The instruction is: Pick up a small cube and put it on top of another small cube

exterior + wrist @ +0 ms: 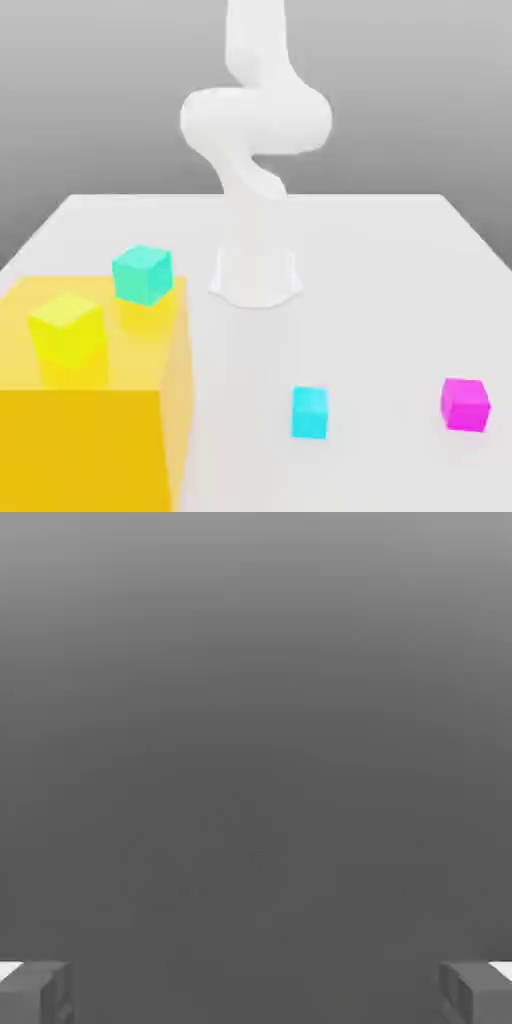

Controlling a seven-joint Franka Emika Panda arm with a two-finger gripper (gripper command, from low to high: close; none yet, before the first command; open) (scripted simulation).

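Note:
Four small cubes show in the exterior view. A cyan cube (310,411) and a magenta cube (465,404) rest on the white table (400,280), toward the front and the exterior view's right. A yellow cube (68,328) and a teal cube (142,273) sit on top of a large yellow block (90,440). In the hand view my gripper (256,992) is open: its grey fingertips (36,990) stand far apart with nothing between them, and only plain grey background lies beyond.
The large yellow block takes up the front corner at the exterior view's left. My white arm (255,120) rises from its base (255,275) at the table's middle and bends upward out of the picture.

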